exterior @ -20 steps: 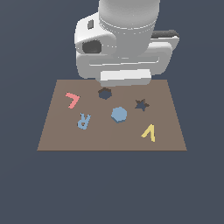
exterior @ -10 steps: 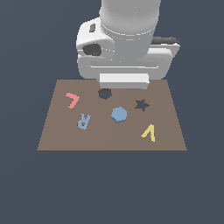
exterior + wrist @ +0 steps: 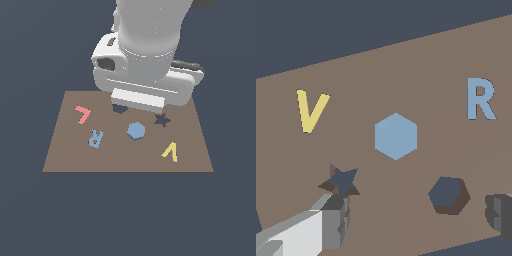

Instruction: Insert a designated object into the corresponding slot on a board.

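Resting flat on the brown rectangular board (image 3: 65, 150), the light-blue hexagon block (image 3: 136, 131) lies near the dark hexagon slot (image 3: 448, 194). Gripper (image 3: 416, 220) fingers stand apart, holding nothing.

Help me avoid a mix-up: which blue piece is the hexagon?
The light-blue hexagon block lying between the cut-outs; the other blue piece is the letter R.
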Motion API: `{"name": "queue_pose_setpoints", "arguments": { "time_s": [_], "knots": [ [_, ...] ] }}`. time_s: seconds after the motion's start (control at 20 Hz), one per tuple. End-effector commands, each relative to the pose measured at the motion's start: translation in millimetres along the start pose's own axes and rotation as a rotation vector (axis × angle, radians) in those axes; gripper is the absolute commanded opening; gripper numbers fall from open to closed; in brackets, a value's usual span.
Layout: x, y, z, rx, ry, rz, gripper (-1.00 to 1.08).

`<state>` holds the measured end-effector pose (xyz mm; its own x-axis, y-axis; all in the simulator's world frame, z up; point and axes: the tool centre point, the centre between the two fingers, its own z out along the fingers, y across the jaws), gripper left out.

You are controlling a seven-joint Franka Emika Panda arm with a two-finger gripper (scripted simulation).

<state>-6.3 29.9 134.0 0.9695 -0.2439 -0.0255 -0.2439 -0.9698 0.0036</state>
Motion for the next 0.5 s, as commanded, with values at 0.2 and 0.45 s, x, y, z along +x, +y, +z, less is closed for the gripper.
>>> {"name": "queue_pose_setpoints", "arguments": {
  "time_s": [0.2,0.45],
  "knots": [
    [6.4,-4.3,18.0,0.003,0.005,0.226,1.00],
    [13.0,-6.7,33.8,0.006,0.009,0.425,1.00]
  ]
}}
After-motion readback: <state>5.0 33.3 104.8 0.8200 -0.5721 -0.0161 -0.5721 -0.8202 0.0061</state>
